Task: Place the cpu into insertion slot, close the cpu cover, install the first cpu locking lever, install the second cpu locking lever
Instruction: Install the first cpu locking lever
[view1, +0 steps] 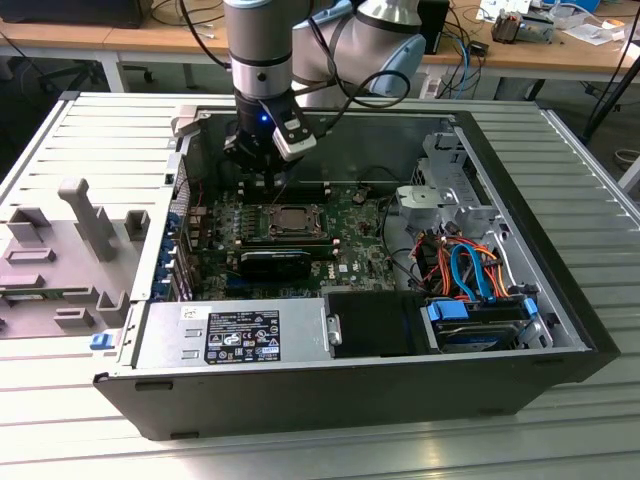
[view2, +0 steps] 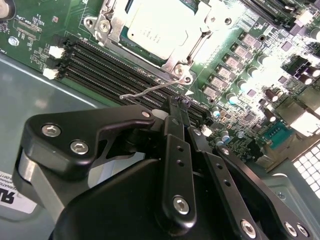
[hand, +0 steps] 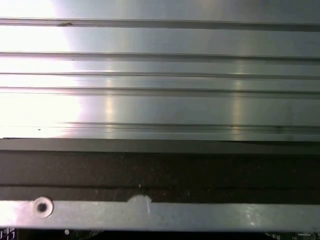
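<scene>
The cpu (view2: 157, 30) lies with its dull silver top up in the insertion slot (view1: 290, 222) of the green motherboard (view2: 30, 30). The silvery cpu cover (view2: 200, 35) lies down around it, framing the chip through its window. A thin wire locking lever (view2: 150, 89) sticks out sideways from the socket's corner, raised off the board. My black gripper (view2: 179, 104) hangs just short of that wire, shut, with nothing seen between the fingers. In the exterior view the gripper (view1: 262, 180) is low inside the case, just behind the socket.
Long black memory slots (view2: 100, 65) run beside the socket, under the gripper. The open case holds a power supply (view1: 240, 335) at the front and a drive bay with coloured cables (view1: 470, 270) on the exterior view's right. A grey fixture (view1: 70, 250) sits on the slatted table (hand: 160, 75).
</scene>
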